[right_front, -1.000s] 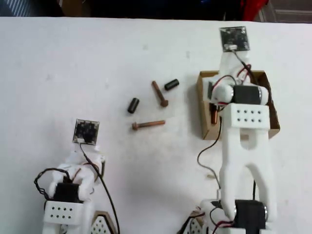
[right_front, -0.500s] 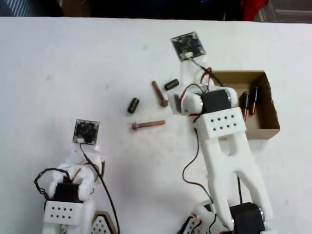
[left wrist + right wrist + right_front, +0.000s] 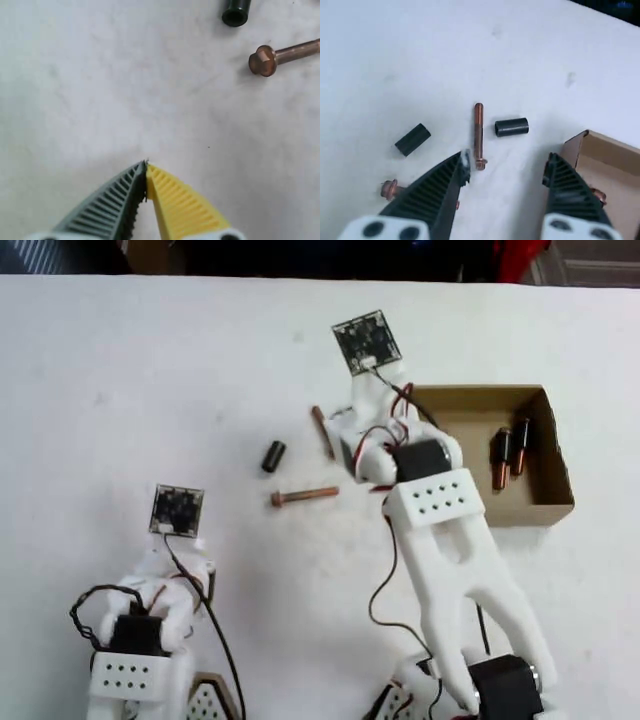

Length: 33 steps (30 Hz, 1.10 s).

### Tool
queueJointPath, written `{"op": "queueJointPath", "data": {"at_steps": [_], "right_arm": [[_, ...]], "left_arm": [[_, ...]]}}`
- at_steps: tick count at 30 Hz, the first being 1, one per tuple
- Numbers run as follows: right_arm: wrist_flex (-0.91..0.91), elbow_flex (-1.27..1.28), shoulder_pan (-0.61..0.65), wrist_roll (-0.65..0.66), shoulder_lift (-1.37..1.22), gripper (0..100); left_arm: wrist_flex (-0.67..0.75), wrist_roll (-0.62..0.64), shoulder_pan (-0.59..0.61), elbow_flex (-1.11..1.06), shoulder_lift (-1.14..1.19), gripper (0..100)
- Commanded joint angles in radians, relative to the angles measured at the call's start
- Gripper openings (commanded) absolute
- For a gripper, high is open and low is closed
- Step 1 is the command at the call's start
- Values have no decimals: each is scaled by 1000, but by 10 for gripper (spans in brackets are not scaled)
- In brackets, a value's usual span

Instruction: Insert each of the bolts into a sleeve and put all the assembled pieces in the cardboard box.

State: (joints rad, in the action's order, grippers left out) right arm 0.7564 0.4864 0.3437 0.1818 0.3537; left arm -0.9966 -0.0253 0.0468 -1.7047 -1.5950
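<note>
Bolt (image 3: pixel 305 496) long axis left-right, head leftward; right gripper (image 3: pixel 508 161) spread, left gripper (image 3: pixel 146 165) pressed together.

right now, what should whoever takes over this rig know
Left hand: shut, empty, over bare table on its own side.
Right hand: open, empty, above a loose bolt and sleeve lying apart beside the cardboard box.
A second bolt and second sleeve lie loose mid-table, also apart.
Done: three assembled pieces in the box.
Left: sleeve both bolts, then box them.
</note>
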Motion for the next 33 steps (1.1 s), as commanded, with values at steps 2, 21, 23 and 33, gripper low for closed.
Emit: {"op": "queueJointPath", "data": {"at_steps": [2,21,23,33], "right_arm": [[-199,75,5,222,33,223],[-762,264,-56,502,-160,222],[-837,264,-56,580,-231,222],[-1027,265,-93,856,-435,222]], "left_arm": [[-3,9,10,8,-7,23],[0,9,10,8,-7,23],[3,9,10,8,-7,23],[5,8,10,8,-7,23]]}}
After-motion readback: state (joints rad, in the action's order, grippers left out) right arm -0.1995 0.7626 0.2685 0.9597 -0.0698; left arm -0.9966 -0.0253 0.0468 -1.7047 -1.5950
